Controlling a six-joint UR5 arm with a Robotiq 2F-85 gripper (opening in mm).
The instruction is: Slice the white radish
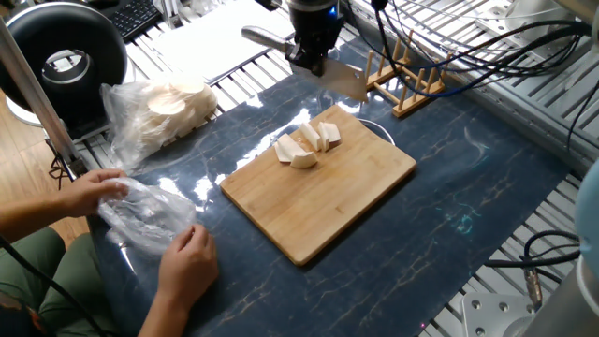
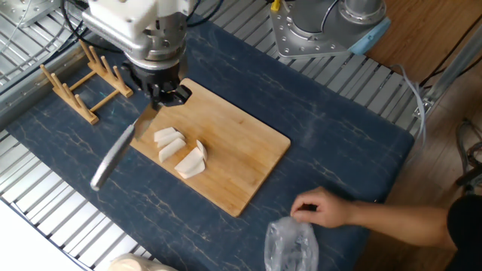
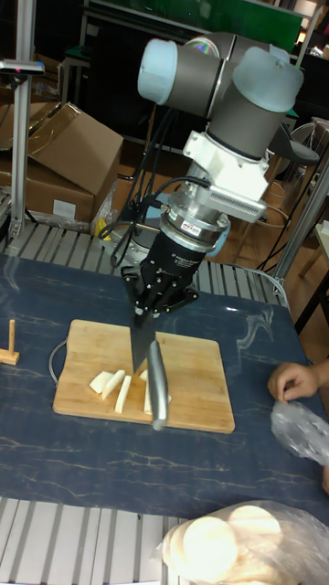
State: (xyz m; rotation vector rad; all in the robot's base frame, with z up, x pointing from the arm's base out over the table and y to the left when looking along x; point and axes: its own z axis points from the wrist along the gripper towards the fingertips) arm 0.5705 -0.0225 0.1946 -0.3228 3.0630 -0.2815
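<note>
The white radish (image 1: pixel 307 143) lies as several cream-white wedge pieces (image 2: pixel 181 150) on a wooden cutting board (image 1: pixel 328 201), toward its end nearest the rack. My gripper (image 2: pixel 162 92) hangs above that end of the board, shut on a knife (image 2: pixel 114 156) with a grey metal handle. In the tall fixed view the gripper (image 3: pixel 161 297) holds the knife (image 3: pixel 146 352) by its blade, well above the table. The knife handle (image 1: pixel 267 37) sticks out past the gripper (image 1: pixel 314 54).
A wooden plate rack (image 1: pixel 409 80) stands just behind the board (image 2: pixel 226 143). A clear plastic bag of pale round slices (image 1: pixel 159 110) lies at the table's edge. A person's hands (image 1: pixel 187 267) hold a crumpled plastic bag (image 2: pixel 292 245) at the near side.
</note>
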